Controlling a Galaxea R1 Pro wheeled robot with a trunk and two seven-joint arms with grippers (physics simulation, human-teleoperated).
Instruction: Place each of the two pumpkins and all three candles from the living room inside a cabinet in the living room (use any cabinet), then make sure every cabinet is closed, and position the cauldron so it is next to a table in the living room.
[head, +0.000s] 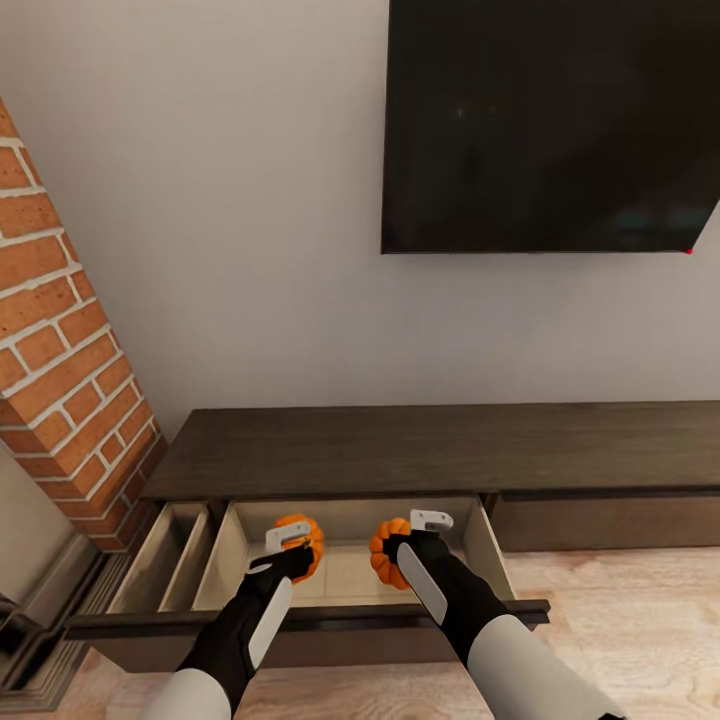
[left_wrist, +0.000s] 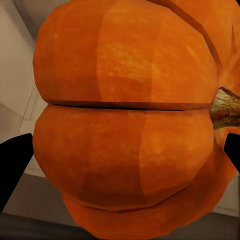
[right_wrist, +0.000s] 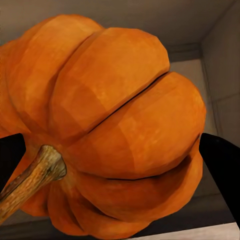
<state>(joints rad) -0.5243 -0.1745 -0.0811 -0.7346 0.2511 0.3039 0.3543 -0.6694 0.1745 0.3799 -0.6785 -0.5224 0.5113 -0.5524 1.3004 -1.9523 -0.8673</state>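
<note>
From my head camera I see the cabinet (head: 400, 450) with its left drawer (head: 310, 610) pulled open. My left gripper (head: 290, 545) grips one pumpkin (head: 305, 535) and my right gripper (head: 415, 530) grips the other pumpkin (head: 385, 552), both over the pale drawer interior. A dark TV (head: 550, 125) hangs above, beside a brick column (head: 60, 370).

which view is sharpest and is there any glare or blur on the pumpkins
Head view is the sharpest: crisp brick, no glare, the cabinet evenly lit. Left wrist view: the left pumpkin is so close that its texture looks soft and faceted. Right wrist view: the right pumpkin is equally soft, matte, without highlights.
</note>
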